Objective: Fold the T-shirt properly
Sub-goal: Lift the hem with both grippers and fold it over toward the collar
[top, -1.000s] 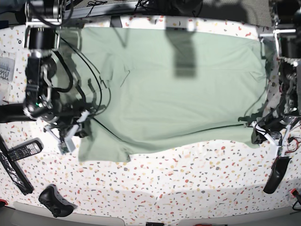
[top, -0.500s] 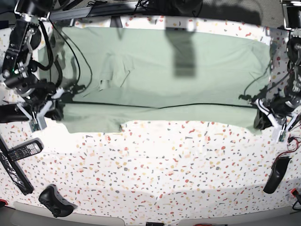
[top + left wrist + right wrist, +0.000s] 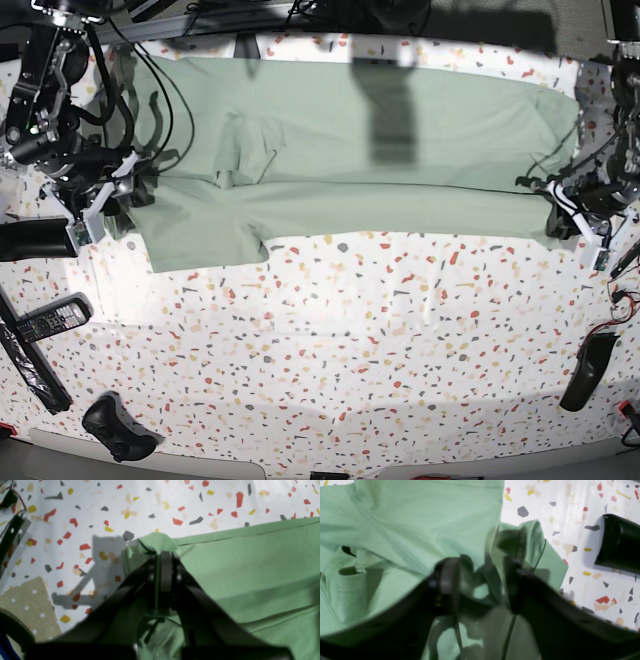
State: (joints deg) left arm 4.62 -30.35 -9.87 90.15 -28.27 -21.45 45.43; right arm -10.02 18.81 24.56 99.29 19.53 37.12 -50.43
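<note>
T-shirt point(image 3: 380, 150): folded lengthwise on speckled table point(image 3: 330, 360). Left gripper point(image 3: 162, 555), 3 o'clock: clamped on hem corner. Right gripper point(image 3: 480, 580), 9 o'clock: jaws apart, holding nothing.

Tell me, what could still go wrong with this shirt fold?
The right gripper has its jaws apart over the T-shirt, while the left gripper is shut on a bunched corner. If the left arm pulls now, it could drag the fold askew. The sleeve juts below the folded edge, so the fold may end up uneven.
</note>
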